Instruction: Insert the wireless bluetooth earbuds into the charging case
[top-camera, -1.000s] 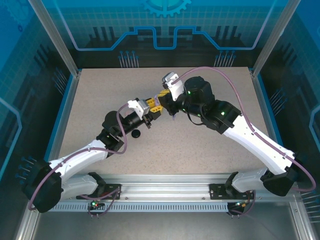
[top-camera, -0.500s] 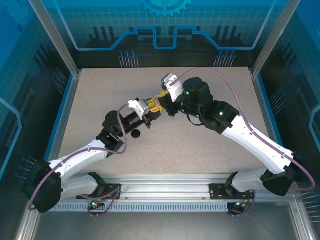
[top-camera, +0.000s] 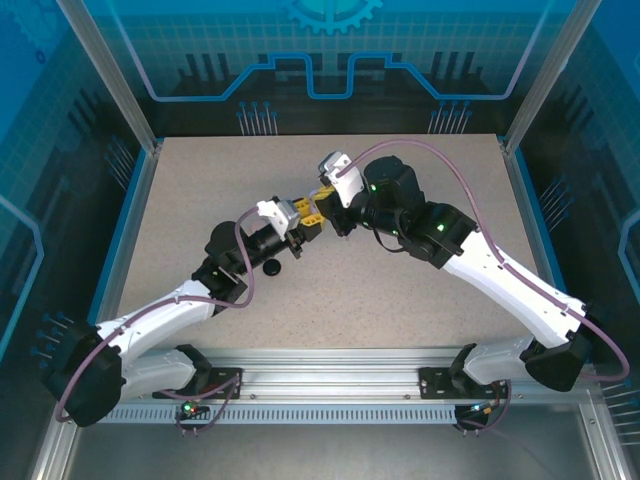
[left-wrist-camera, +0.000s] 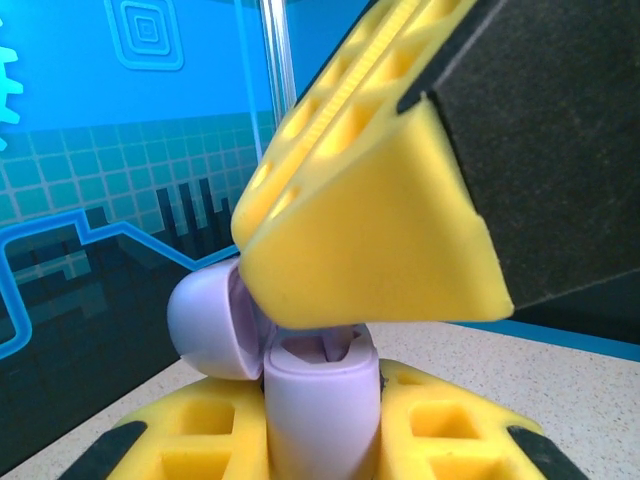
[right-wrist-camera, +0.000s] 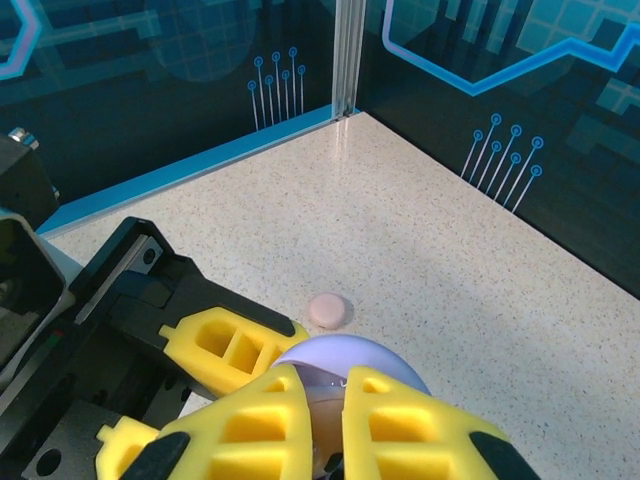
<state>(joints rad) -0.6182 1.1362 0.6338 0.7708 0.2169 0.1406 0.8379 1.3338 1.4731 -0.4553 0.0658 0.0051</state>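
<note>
Lavender rounded plastic charging case (left-wrist-camera: 322, 415), lid open, sits clenched in my left end effector (left-wrist-camera: 320, 445). A lavender stemmed earbud (left-wrist-camera: 330, 347) shows at its socket under my right end effector (right-wrist-camera: 327, 420), whose grip I cannot tell; I'd press straight down, gently.

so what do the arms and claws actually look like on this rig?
White shells and black joints on the left arm and right arm, a purple cable looped along each. The left claw and right claw have yellow fingers with square cut-outs.
</note>
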